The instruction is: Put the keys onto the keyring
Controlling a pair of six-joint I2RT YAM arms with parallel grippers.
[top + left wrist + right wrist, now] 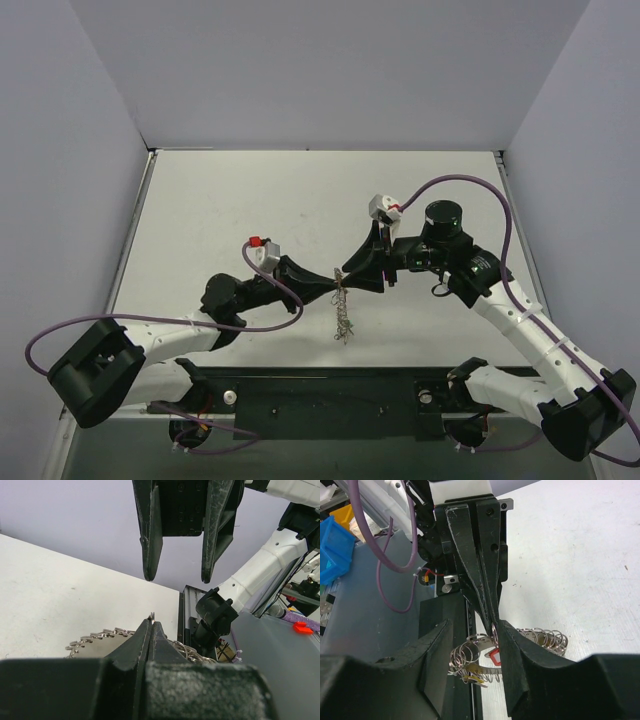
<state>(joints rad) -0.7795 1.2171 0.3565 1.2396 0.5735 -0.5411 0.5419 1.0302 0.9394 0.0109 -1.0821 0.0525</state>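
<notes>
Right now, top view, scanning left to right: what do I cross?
left arm's base → left wrist camera → keyring, hanging down → right wrist camera → right arm's base

The keyring (470, 655), held between the jaws of the left gripper, is bright silvery metal: a thin wire coil, glossy, with sharp highlights. A key (493, 658) hanging in the coil has a flat shiny metal blade and a smooth red plastic head. The right gripper's fingers are black plastic, matt and faintly grainy. The fingers of the left gripper (493, 624) are the same black plastic, with pale scuffs along their edges. Below the jaws, the table (45, 590) is matt white and lightly speckled.
</notes>
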